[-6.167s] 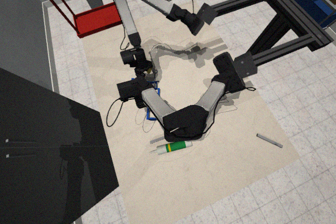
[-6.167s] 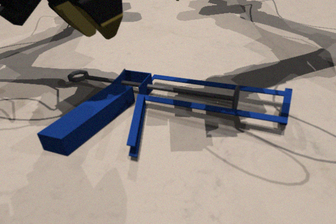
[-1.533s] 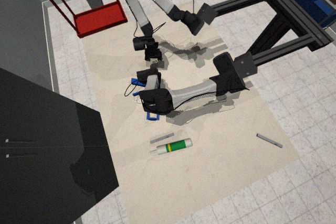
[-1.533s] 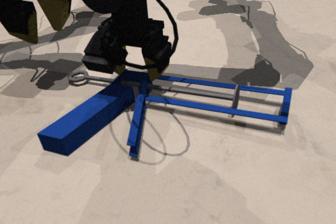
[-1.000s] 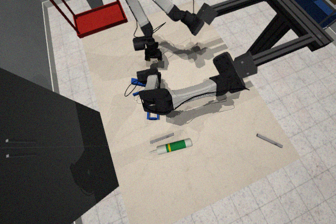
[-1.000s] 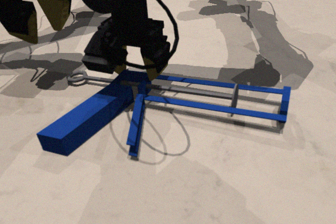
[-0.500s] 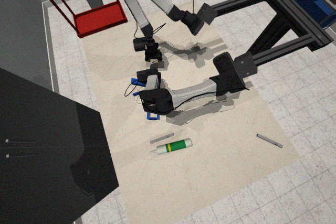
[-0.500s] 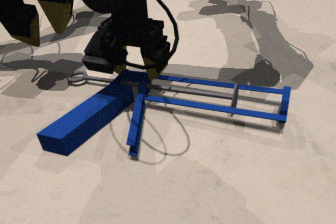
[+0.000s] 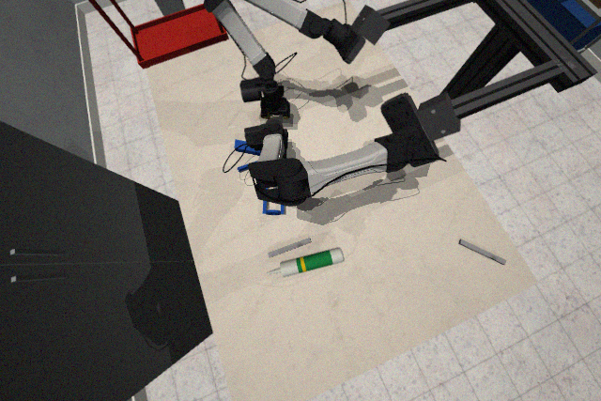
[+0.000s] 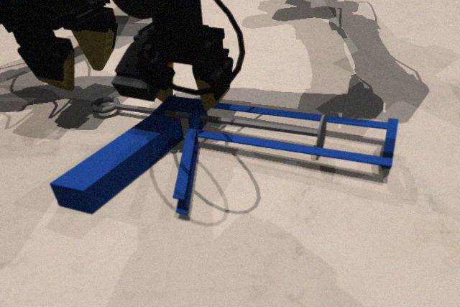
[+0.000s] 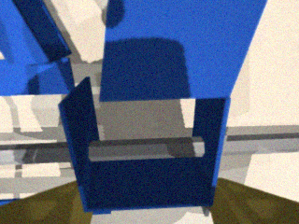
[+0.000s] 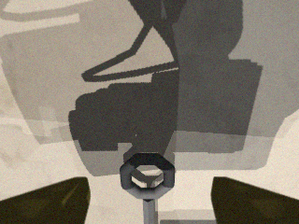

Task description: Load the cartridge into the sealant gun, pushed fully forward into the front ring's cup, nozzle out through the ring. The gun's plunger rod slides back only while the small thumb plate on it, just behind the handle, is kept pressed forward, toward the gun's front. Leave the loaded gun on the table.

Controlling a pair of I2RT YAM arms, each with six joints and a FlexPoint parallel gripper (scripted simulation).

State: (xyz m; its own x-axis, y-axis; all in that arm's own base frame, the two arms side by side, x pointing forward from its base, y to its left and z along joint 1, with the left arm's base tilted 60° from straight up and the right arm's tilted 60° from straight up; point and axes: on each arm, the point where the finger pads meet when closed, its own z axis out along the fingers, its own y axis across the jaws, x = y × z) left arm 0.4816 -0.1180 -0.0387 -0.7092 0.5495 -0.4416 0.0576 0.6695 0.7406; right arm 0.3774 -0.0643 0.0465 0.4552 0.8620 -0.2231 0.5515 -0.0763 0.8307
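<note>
The left claw (image 10: 187, 102) (image 11: 150, 187) is gripping the sealant gun's blue frame (image 10: 172, 102) (image 11: 149, 184) behind the handle (image 10: 107, 162) (image 11: 168, 56). The right claw (image 10: 84, 79) (image 12: 149, 186) is standing wide around the rod's end ring (image 10: 105, 111) (image 12: 148, 191). The cartridge (image 9: 313, 261) is lying on the tabletop (image 9: 388, 318) (image 10: 297, 259), outside the gun.

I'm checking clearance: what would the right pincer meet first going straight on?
The plunger rod's pull ring looks first in line for the right pincer, probably passing between its fingertips; they would then meet the table top. Exact depth and alignment are unclear.
</note>
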